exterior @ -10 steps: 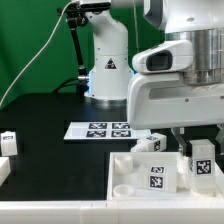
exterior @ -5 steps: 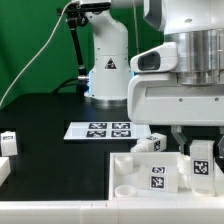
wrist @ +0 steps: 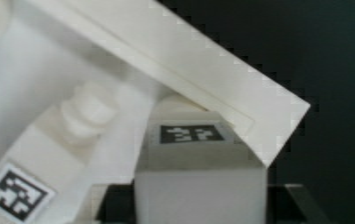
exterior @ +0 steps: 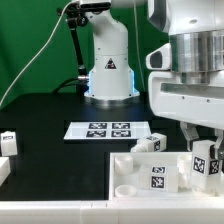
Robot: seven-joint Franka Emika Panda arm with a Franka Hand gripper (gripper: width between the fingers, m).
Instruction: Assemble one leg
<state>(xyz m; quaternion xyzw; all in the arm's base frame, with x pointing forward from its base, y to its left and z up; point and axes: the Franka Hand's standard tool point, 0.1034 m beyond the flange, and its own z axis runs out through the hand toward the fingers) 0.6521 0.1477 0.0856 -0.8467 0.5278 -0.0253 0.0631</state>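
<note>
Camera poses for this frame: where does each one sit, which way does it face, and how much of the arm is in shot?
Exterior view: off the arm, a little above the black table, facing the arm's base across it; shows the base, the wrist housing and the gripper.
Wrist view: on the wrist, looking along the fingers at the leg between them; only the fingers show.
Shared: the leg, its tag and the white panel.
</note>
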